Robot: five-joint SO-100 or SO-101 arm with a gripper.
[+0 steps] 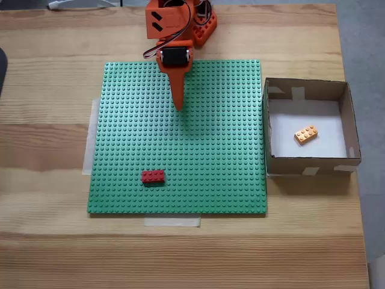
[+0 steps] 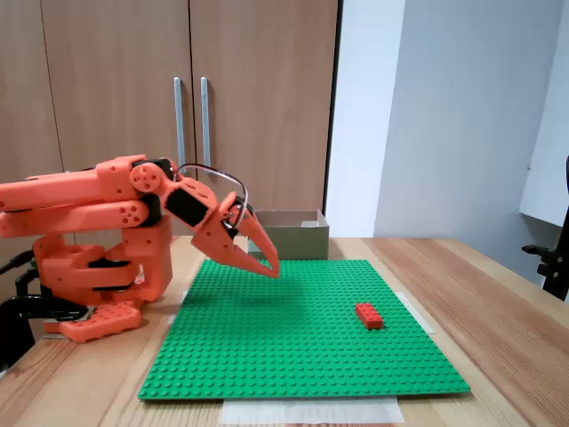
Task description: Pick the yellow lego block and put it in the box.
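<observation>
Looking down from above, I start at the left: my red brick [image 1: 153,176] sits on the green baseplate [image 1: 222,174], below and a little left of the gripper [image 1: 178,107]. The gripper hangs over the plate's upper middle, fingers drawn together to a single point with nothing between them. In the side-on fixed view its tip [image 2: 271,270] points down at the baseplate [image 2: 302,356], just above the studs, and the red brick [image 2: 369,315] lies to its right, nearer the camera.

Further right in the top-down view, well apart from the gripper, stands the box [image 1: 268,123], brown cardboard with a white floor and pale tape patches. The yellow lego block [image 1: 306,134] lies inside it, a small yellow-orange eight-stud brick, turned at a slant.
</observation>
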